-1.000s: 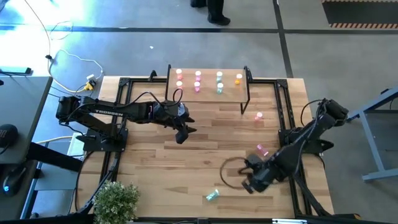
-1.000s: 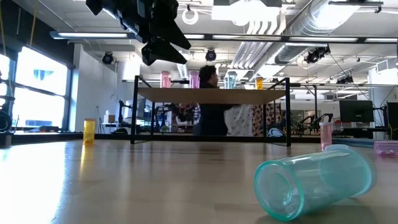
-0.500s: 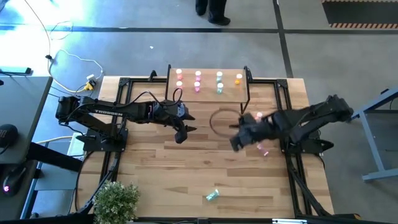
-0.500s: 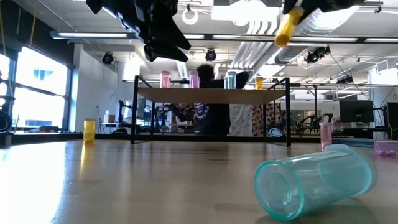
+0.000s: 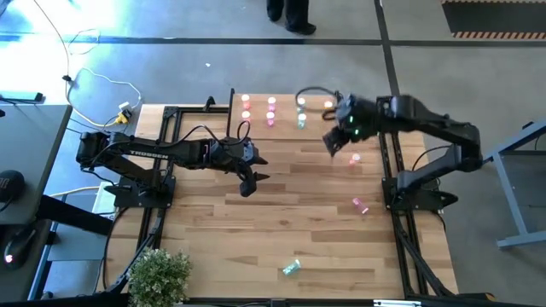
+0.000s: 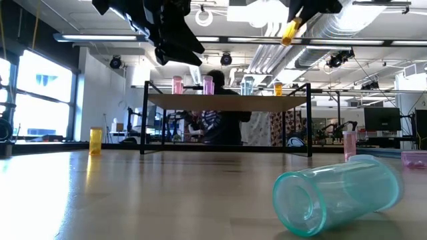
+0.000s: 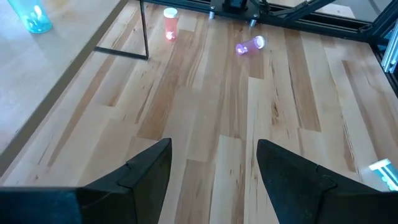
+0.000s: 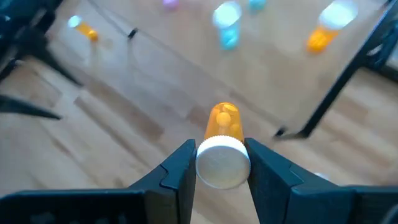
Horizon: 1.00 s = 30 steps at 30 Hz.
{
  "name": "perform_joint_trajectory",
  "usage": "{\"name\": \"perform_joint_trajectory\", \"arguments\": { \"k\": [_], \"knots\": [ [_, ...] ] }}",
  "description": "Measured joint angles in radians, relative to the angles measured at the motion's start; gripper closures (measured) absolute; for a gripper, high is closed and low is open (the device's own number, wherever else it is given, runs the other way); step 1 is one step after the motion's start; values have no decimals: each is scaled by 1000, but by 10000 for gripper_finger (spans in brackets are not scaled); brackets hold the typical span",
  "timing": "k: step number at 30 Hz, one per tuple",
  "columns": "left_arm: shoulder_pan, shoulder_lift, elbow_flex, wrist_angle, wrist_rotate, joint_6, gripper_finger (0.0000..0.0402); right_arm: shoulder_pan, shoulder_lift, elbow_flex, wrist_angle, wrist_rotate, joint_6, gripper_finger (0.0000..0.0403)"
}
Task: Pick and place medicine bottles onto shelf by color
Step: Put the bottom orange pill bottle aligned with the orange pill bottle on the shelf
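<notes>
Right gripper (image 8: 219, 163) closed around an orange bottle (image 8: 221, 144), white cap toward the wrist camera, long axis running straight out ahead between the fingers (image 8: 180, 167). In the low view, same bottle (image 6: 291, 30) carried high and tilted, well above the shelf (image 6: 227, 102). From above, gripper (image 5: 335, 139) poised just beside the shelf's right-hand end (image 5: 286, 126), near the lone orange bottle already standing there (image 5: 327, 107) (likely the matching spot, so the coming move probably lies a little forward and down onto the board, with the bottle needing to come upright). Pink and teal bottles ranked further left along the shelf. Left gripper (image 7: 213, 163) spread wide and empty, hanging over bare table, much farther from that orange end.
</notes>
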Motion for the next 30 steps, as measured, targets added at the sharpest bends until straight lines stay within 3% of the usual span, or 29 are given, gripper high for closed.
{"name": "perform_joint_trajectory", "arguments": {
  "k": [8, 13, 30],
  "knots": [
    [0, 0, 0, 0, -41, -25, 174, -290, 23, 30, -27, -146, -305, 290],
    [0, 0, 0, 0, -84, -30, 174, -393, 74, 30, -53, -213, -443, 290],
    [0, 0, -1, -1, -95, -53, 174, -390, 238, 29, -77, -202, -591, 290]
  ]
}}
